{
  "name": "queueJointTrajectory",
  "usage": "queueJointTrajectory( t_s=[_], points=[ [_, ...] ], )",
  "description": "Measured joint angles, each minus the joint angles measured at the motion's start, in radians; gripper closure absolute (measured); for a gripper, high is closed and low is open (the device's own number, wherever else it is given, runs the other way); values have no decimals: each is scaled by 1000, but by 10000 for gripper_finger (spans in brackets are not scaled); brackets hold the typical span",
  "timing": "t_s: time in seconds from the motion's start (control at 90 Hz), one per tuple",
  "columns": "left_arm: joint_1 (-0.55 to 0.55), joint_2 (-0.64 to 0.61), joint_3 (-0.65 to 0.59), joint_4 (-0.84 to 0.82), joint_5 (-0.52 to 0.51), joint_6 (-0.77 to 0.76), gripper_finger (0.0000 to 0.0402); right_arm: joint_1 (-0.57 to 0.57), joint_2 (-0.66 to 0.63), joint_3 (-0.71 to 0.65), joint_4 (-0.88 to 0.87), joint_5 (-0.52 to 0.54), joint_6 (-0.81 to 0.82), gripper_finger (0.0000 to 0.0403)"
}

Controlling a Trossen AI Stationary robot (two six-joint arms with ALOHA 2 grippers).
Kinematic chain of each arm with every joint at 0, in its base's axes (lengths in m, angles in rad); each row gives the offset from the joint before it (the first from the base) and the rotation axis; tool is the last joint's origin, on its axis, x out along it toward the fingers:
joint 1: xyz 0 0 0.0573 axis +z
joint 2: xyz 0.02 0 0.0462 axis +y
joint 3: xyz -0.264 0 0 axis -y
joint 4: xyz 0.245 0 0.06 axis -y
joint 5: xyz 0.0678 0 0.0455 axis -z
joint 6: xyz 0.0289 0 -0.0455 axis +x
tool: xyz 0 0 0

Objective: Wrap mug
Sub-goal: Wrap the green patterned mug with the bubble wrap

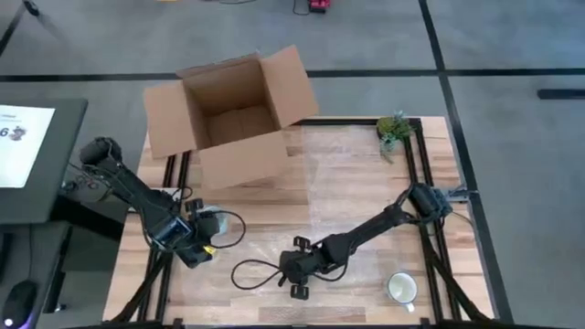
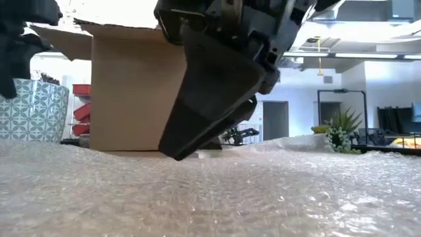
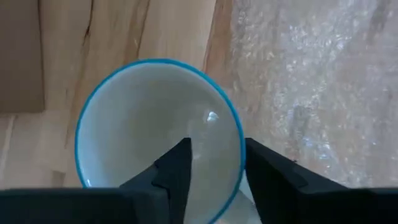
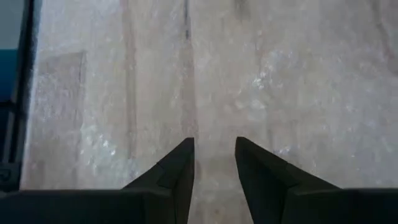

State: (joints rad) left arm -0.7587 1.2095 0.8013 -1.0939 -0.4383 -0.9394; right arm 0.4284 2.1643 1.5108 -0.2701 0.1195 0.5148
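Note:
A white mug with a blue rim (image 3: 155,124) sits at the table's left, beside the left edge of the clear bubble wrap (image 1: 356,196) spread over the middle. My left gripper (image 1: 203,239) is open around its wall. My right gripper (image 4: 214,155) reaches to the near middle of the wrap, fingers pointing down and a little apart, with only wrap (image 4: 261,81) showing between them. In the low view its tip (image 2: 176,155) stands right at the wrap's surface (image 2: 263,191). My left gripper has the mug's wall at the rim (image 3: 239,158) between its fingers, one finger (image 3: 177,165) inside the mug and the other (image 3: 267,174) outside. The fingers come from above and the mug's mouth faces up. Whether its base rests on the table cannot be seen. My right gripper is at the bubble wrap, but I cannot tell whether its fingertips touch it.
An open cardboard box (image 1: 233,114) stands at the far left. A small green plant (image 1: 395,130) is at the far right. A second white mug (image 1: 402,288) stands near the front right corner. A black cable loop (image 1: 256,271) lies near the front edge.

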Motion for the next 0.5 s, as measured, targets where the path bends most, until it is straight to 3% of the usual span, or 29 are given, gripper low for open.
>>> queueJointTrajectory(
  t_s=[0.156, 0.5],
  points=[
    [6, 2, 0, 17, -8, 42, 388, -1, 0, 0, 36, 16, -50, 295],
    [7, 1, 142, 15, -147, 138, 399, -25, 41, -1, 107, 25, -128, 295]
  ],
)
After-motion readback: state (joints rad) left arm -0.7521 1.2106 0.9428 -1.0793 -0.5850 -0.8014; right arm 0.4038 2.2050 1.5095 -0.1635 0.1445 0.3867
